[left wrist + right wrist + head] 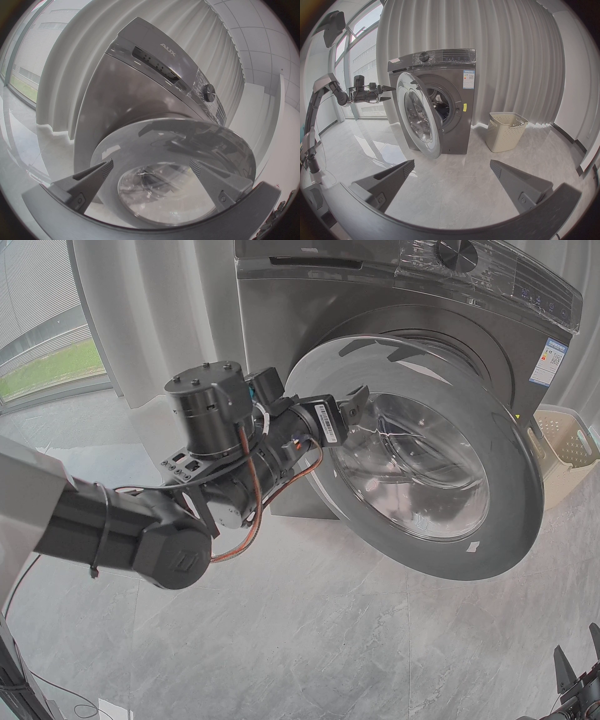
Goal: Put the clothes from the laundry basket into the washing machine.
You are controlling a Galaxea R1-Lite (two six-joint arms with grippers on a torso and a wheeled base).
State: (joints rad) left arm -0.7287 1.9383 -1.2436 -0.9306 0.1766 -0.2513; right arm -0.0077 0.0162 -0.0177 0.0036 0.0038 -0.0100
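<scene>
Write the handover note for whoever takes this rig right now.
Left claw: open, empty, by the outer face of the door.
Right claw: open, empty, low over the floor.
Washing machine: door half open, something dark in the drum.
Laundry basket: on the floor beside the machine, looks empty; its bottom is hidden.
Done: loading, apparently. Left: probably shutting the door.

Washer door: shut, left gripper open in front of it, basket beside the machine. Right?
No: the door is swung open, as the right wrist view shows. Left gripper open in front of it, basket beside the machine.
</scene>
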